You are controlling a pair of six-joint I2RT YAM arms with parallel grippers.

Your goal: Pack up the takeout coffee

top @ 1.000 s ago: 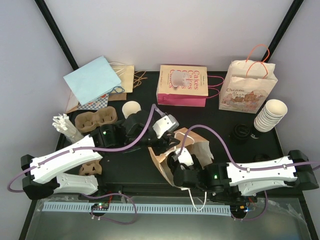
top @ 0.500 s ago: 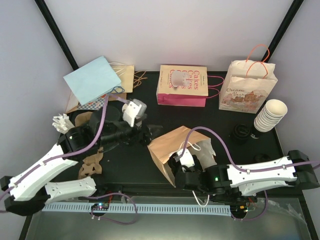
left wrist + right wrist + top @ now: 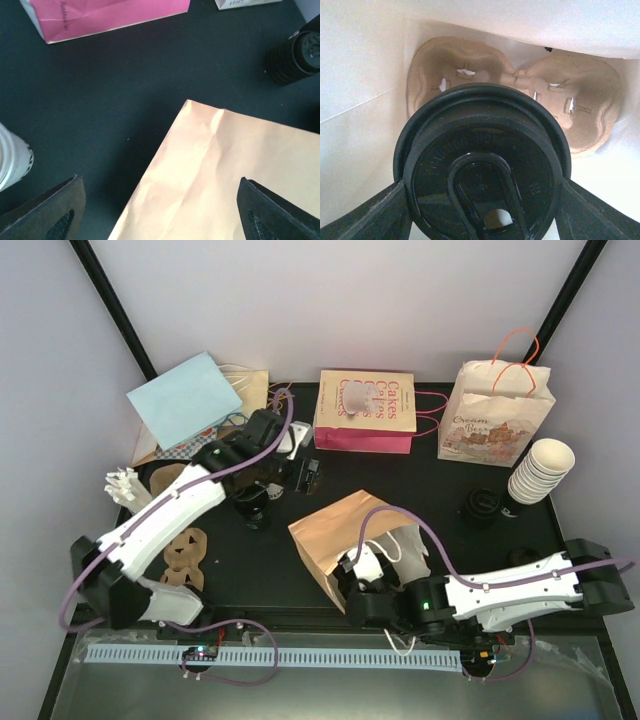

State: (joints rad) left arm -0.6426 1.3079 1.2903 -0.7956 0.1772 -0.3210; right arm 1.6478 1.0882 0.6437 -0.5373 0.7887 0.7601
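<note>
My left hand (image 3: 308, 472) has let go of the brown bag (image 3: 335, 530) and swung to the back left of the surface (image 3: 440, 475), near the pink Cakes bag (image 3: 365, 410). A second ago it sat at the bag's mouth, nearly closed. Now its wrist view shows both fingers spread wide with nothing between them, only bare surface and the bag's far corner below. That side of the bag is no longer held up.

In the middle, the bag lies on its side with its mouth toward me. It has settled a little flatter since the release.

My right hand (image 3: 482, 212) has not left the mouth. It stays clamped, partly open, on the takeout coffee (image 3: 480, 165), whose dark lid fills the wrist view with 1 finger on either side. So the cup is inside the bag, just short of the pulp carrier (image 3: 580, 100) lying deeper in, whose 2 wells show beyond the lid.

I judge the packing nearly done. What remains is seating the cup in a well and releasing it. With only 1 hand on it, the bag could slide when I push.
</note>
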